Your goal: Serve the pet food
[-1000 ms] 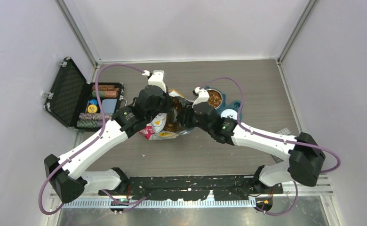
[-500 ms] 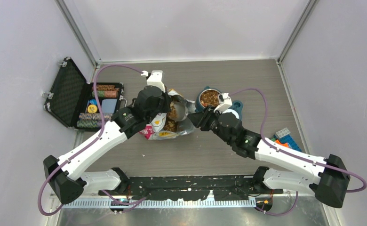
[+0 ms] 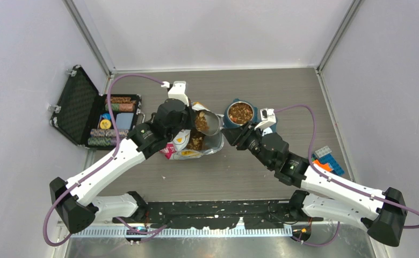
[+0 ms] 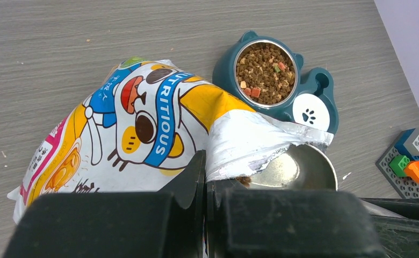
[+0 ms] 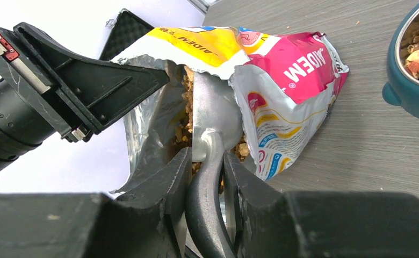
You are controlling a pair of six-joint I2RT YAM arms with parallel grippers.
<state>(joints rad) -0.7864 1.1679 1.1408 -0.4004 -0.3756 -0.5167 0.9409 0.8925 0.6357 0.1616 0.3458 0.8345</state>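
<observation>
My left gripper (image 4: pixel 206 177) is shut on the torn top edge of the colourful pet food bag (image 4: pixel 143 123), holding its mouth open. My right gripper (image 5: pixel 206 172) is shut on the dark handle of the metal scoop (image 5: pixel 212 115), whose bowl lies in the bag's mouth among the pet food (image 5: pixel 187 102). From above, the scoop (image 3: pixel 211 124) sits tilted at the bag's opening (image 3: pixel 194 144), between my left gripper (image 3: pixel 191 114) and my right gripper (image 3: pixel 230 134). A teal bowl stand (image 3: pixel 265 121) to the right of the bag holds a steel bowl full of kibble (image 3: pixel 241 112).
An open black case (image 3: pixel 78 105) with rows of chips stands at the left edge of the table. Coloured toy bricks (image 3: pixel 325 158) lie at the right, also seen in the left wrist view (image 4: pixel 414 158). Walls close in the table on three sides.
My right arm has drawn up and to the right, and the scoop has come up with it at the bag's mouth. The left arm has kept its hold.
</observation>
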